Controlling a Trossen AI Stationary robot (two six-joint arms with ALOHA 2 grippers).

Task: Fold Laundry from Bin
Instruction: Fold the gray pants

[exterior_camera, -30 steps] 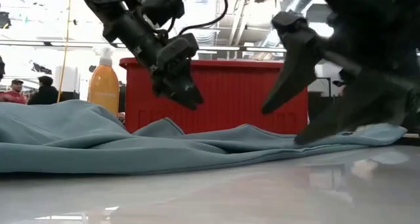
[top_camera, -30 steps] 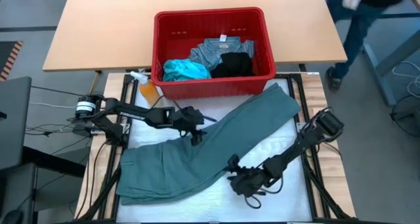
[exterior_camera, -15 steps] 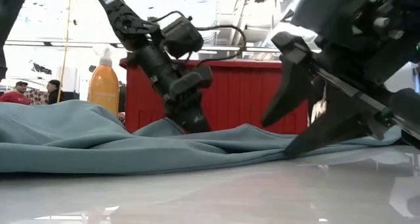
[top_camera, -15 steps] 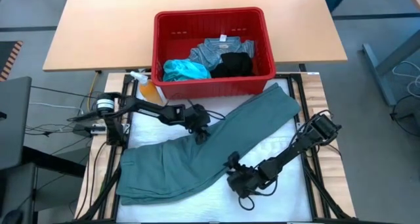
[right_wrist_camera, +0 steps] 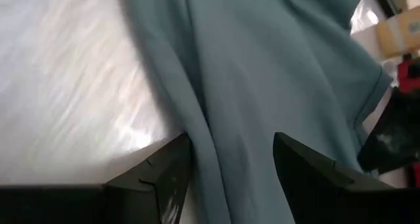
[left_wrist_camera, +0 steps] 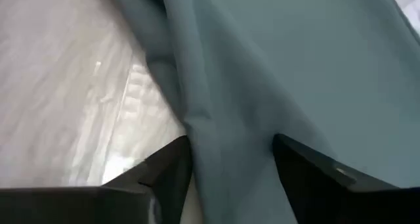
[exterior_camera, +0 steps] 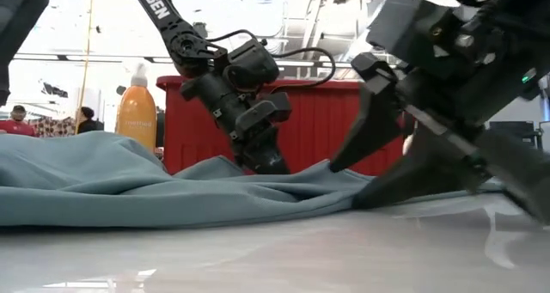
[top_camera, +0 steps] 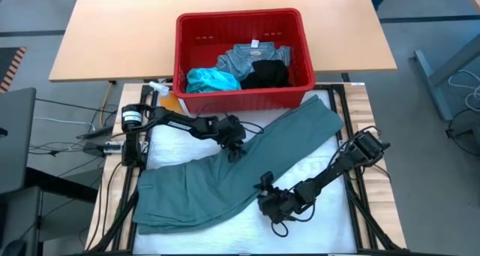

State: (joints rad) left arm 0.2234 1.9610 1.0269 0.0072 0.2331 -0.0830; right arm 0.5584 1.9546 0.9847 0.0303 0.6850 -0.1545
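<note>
Left gripper (left_wrist_camera: 230, 165) and right gripper (right_wrist_camera: 230, 165), both spread and unclenched, straddle opposite edges of the grey-green garment (top_camera: 247, 166); each should clamp one full fabric fold before lifting.

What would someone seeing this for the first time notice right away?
A big grey-green garment lies spread slantwise across the white work surface, with both dark arms bent down onto it. The left tool straddles a fold at its far edge and the right tool a fold at its near edge. Behind them stands a red bin with more clothes inside.
</note>
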